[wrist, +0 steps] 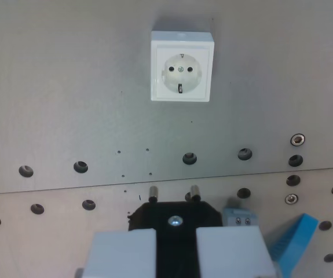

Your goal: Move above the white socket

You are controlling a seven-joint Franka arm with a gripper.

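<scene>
White socket (pixel 182 66) looks like rigid moulded plastic, fixed flat to the grey metal surface (pixel 68 87). Judged not a thing to lift or grip at all; it likely won't budge, so nothing to take hold of. The task only asks for hovering over it. If contact ever came, the square outer frame is the sturdy part; the round recessed well with two pin holes and a centre screw is the delicate bit. Finish appears smooth and slightly glossy, probably slippery.

Looks: square white housing, raised bezel, circular recess in the middle, two dark pin holes either side of a small screw, an earth clip slot showing dark at the bottom of the recess. Clean, no visible damage.

Location: upper centre of the wrist view, well apart from the hand (pixel 176 249) at the bottom edge.

Hand: two pale grey pads sit close together, clamped on a black plug (pixel 175 219) whose two metal pins point up toward the socket. A blue piece (pixel 296 240) lies at the wrist view's right.
</scene>
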